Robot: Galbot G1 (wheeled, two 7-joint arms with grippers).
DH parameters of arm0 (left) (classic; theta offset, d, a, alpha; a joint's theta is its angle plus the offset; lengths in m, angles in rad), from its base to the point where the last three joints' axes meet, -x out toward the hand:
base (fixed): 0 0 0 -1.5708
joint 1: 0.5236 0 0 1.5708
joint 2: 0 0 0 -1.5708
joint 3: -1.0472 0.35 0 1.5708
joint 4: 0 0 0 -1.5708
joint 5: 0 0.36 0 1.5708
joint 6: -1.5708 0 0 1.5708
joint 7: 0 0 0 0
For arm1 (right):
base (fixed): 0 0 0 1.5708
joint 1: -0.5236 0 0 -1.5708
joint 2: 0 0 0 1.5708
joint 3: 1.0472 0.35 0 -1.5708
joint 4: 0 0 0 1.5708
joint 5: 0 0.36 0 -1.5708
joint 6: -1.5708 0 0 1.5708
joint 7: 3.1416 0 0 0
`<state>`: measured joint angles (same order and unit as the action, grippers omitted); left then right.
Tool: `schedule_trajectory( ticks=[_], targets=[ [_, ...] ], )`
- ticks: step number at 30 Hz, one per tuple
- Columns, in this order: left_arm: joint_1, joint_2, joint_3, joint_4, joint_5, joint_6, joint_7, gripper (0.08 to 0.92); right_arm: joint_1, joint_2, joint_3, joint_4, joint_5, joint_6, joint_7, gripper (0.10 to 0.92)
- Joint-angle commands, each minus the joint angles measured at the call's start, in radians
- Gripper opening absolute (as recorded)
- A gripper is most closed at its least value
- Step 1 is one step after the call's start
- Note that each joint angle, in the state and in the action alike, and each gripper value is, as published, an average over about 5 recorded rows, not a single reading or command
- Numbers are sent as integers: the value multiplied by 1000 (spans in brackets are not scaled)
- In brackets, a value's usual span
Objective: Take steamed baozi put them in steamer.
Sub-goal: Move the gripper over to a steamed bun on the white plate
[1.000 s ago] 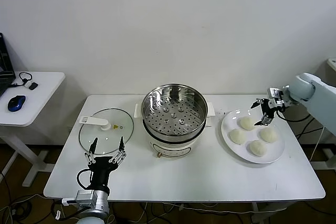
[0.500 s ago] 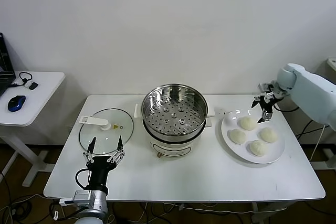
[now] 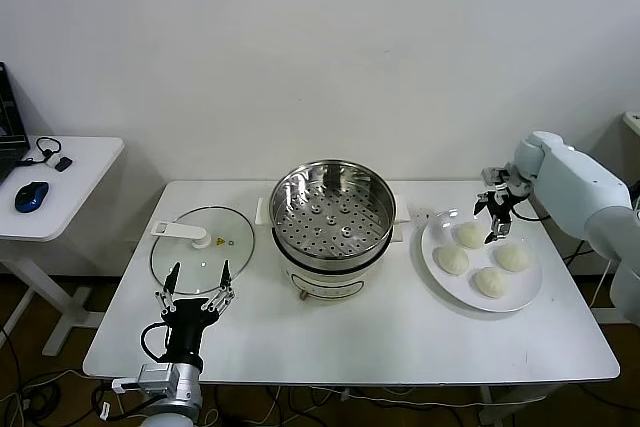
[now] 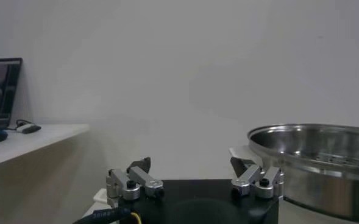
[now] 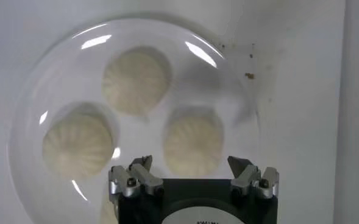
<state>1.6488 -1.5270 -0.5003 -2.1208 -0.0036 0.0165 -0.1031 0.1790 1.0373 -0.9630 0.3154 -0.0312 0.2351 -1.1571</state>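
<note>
Four smooth, domed, cream-white baozi [image 3: 470, 235] on a round glossy white plate [image 3: 437, 273], right side of a matte white table [image 3: 400, 337]; three with faintly pleated tops in the right wrist view. At table centre, a round polished stainless steamer [image 3: 333, 215] on a white base, perforated tray inside, holding no buns. Left of it, a flat round glass lid [image 3: 201, 249] with a white handle and a small yellow sticker, writing too small to read. Right gripper [image 3: 497, 209] above the plate's far edge, pointing down over the buns, jaws spread wide, holding nothing. Left gripper [image 3: 195, 289] raised at the table's near left edge, just before the lid, fingers up, jaws wide, holding nothing.
</note>
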Motion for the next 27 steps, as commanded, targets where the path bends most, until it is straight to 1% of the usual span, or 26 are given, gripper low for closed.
schedule_trajectory(
  ticks=[1,4,22,25,27],
  targets=[
    [-6,3,-1,10,3,-6,-1,823,-32,63,167,-144,-133,46,14,823],
    [-9,3,-1,15,3,-9,-2,823,-35,77,205,-170,-146,59,27,823],
    [-1,4,2,6,3,-14,-2,823,-58,90,253,-175,-181,51,39,823],
    [-1,4,3,4,1,-13,-2,823,-59,91,253,-175,-187,48,35,801],
    [-1,5,2,3,0,-14,-3,823,-58,92,255,-174,-189,47,34,758]
  ],
)
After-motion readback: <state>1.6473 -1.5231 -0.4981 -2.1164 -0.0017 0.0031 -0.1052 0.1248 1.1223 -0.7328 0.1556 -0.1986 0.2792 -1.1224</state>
